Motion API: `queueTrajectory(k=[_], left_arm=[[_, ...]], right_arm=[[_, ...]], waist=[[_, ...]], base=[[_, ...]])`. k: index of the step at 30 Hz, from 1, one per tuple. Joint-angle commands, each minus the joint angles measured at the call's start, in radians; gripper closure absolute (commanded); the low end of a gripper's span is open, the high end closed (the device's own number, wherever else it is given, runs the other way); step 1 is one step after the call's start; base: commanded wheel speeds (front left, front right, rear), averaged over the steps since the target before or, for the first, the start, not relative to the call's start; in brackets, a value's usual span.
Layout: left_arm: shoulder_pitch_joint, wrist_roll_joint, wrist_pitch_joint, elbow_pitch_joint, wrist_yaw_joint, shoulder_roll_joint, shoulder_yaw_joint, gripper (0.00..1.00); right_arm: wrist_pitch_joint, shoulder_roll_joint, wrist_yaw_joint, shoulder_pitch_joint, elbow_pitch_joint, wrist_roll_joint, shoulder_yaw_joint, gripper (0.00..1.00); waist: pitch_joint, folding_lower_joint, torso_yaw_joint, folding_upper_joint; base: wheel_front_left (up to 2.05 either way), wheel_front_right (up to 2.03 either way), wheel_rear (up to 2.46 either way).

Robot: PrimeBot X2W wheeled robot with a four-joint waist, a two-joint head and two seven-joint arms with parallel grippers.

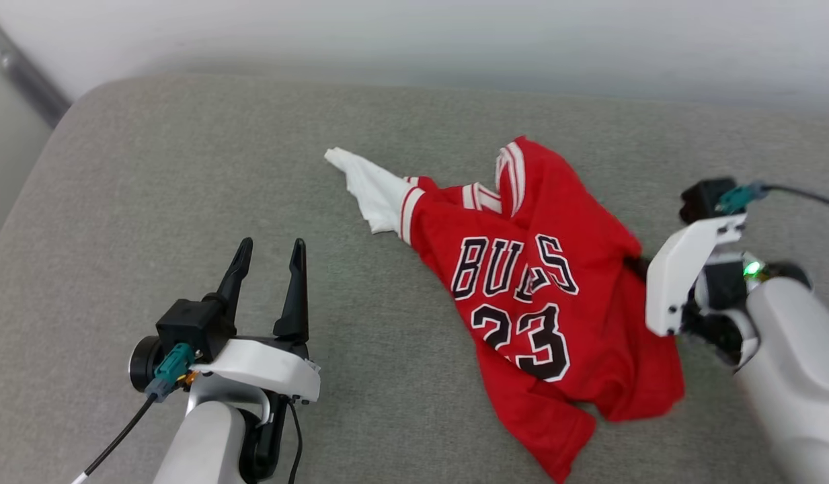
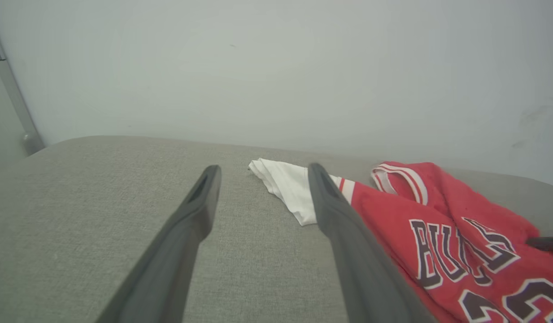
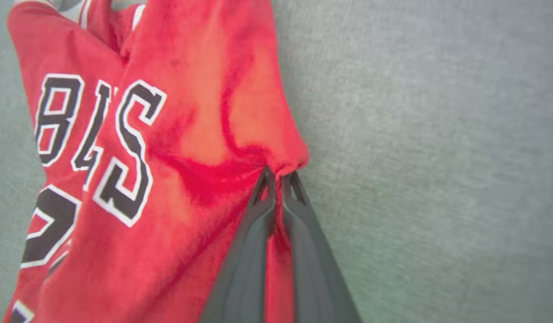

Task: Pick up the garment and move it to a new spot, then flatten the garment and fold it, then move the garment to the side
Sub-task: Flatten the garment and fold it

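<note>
Quick count, head view. Garment (image 1: 555, 269): 1, at 4 o'clock. White sleeve (image 1: 364, 188) showing on it: 1, at 11 o'clock. Big printed digits (image 1: 522, 336): 2.

My grippers: 2. Left gripper (image 1: 271, 243) at 8 o'clock, right gripper (image 3: 278, 176) out at 3 o'clock. Dark fingers (image 1: 295, 289): 2 each, 4 total. Spread wide: 1 (left). Pinched on the red cloth: 1 (right).

Teal plugs (image 1: 174, 363): 2, one per wrist. Black cables (image 1: 118, 437): 3. Green light (image 1: 752, 269): 1. Grey cushion (image 1: 185, 168): 1. Metal pole (image 1: 24, 74): 1, at 10 o'clock.
</note>
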Motion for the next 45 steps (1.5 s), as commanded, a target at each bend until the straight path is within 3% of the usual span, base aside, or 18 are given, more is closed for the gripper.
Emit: queueTrajectory(k=[1, 5, 10, 17, 18, 19, 20, 22, 30, 36, 45], left_arm=[[0.012, 0.006, -0.003, 0.004, -0.005, -0.003, 0.005, 0.0], [0.027, 0.013, -0.003, 0.006, -0.005, -0.004, 0.018, 0.0], [0.044, 0.016, -0.003, 0.001, -0.006, -0.002, 0.03, 0.0], [0.046, 0.02, -0.003, 0.011, -0.015, -0.003, 0.035, 0.0], [0.046, 0.019, -0.003, 0.012, -0.015, -0.004, 0.035, 0.0], [0.047, 0.018, -0.003, 0.015, -0.014, -0.003, 0.037, 0.0], [0.049, 0.019, -0.003, 0.019, -0.012, 0.0, 0.039, 0.0], [0.048, 0.019, -0.003, 0.022, -0.009, 0.003, 0.041, 0.0], [0.068, 0.022, 0.004, 0.047, -0.005, 0.024, 0.04, 0.0], [0.083, 0.027, 0.021, 0.055, 0.005, 0.035, 0.032, 0.0], [0.115, 0.033, 0.055, 0.065, 0.025, 0.054, 0.024, 0.0]], right_arm=[[-0.021, -0.019, 0.0, -0.018, -0.029, -0.005, -0.003, 1.0], [-0.062, -0.063, 0.0, 0.008, -0.118, -0.027, -0.062, 1.0], [-0.092, -0.082, -0.001, 0.113, -0.213, -0.071, -0.228, 1.0], [-0.042, 0.032, 0.0, 0.391, -0.206, -0.137, -0.406, 1.0], [-0.032, 0.056, -0.001, 0.421, -0.194, -0.134, -0.418, 0.89], [-0.026, 0.075, -0.001, 0.449, -0.179, -0.14, -0.421, 0.53], [-0.03, 0.094, -0.001, 0.479, -0.172, -0.148, -0.421, 0.0], [-0.063, 0.123, -0.001, 0.5, -0.185, -0.154, -0.422, 0.0], [-0.356, 0.13, 0.0, 0.486, -0.335, -0.205, -0.44, 0.0], [-0.495, 0.154, 0.0, 0.514, -0.426, -0.274, -0.415, 0.0], [-0.603, 0.192, 0.0, 0.569, -0.512, -0.332, -0.346, 0.0]], waist=[[-0.023, -0.0001, -0.028, 0.0], [-0.044, -0.0001, -0.064, 0.0], [-0.05, -0.0001, -0.103, 0.0], [-0.049, -0.0001, -0.111, 0.0], [-0.049, -0.0001, -0.112, 0.0], [-0.049, -0.0001, -0.113, 0.0], [-0.049, -0.0001, -0.114, 0.0], [-0.05, -0.0001, -0.117, 0.0], [-0.088, -0.0001, -0.118, 0.0], [-0.125, -0.0001, -0.112, 0.0], [-0.175, -0.0001, -0.114, 0.0]], base=[[0.0, 0.0, 0.0], [0.0, 0.0, 0.0], [0.0, 0.0, 0.0], [0.0, 0.0, 0.0], [0.0, 0.0, 0.0], [0.0, 0.0, 0.0], [0.0, 0.0, 0.0], [0.0, 0.0, 0.0], [0.0, 0.0, 0.0], [0.0, 0.0, 0.0], [0.0, 0.0, 0.0]])
